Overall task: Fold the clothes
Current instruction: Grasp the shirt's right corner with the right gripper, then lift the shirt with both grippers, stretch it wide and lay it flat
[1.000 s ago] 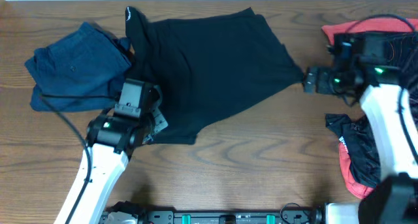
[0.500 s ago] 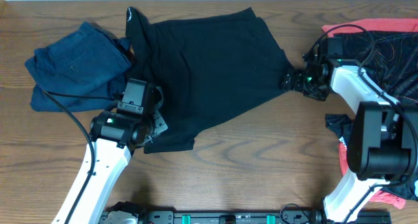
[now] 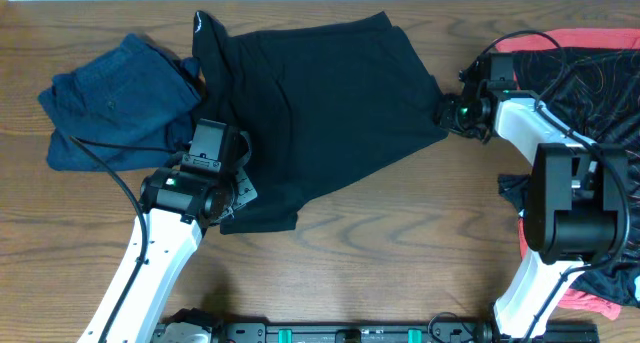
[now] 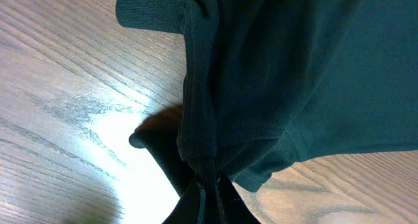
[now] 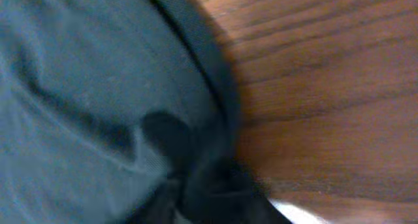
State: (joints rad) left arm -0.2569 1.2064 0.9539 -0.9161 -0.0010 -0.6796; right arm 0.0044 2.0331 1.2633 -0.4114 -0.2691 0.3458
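**Black garment [image 3: 310,93] being gripped at two edges on a wooden table [image 3: 400,233]**

The black garment is lying spread across the middle of the table, mostly flat. A crumpled navy garment [image 3: 115,103] is lying just beside it on the left. A red-trimmed garment [image 3: 590,73] is lying heaped at the far right. The black garment's lower left hem is being clamped in the closed left gripper [image 4: 210,191]. Its right edge is being pinched by the right gripper [image 3: 447,113], whose fingers are drawn together on bunched fabric; that close view is blurred.

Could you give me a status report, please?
Left tool pinching large black fabric garment, lower corner. Right tool shut on right edge. Navy blue fabric garment alongside.
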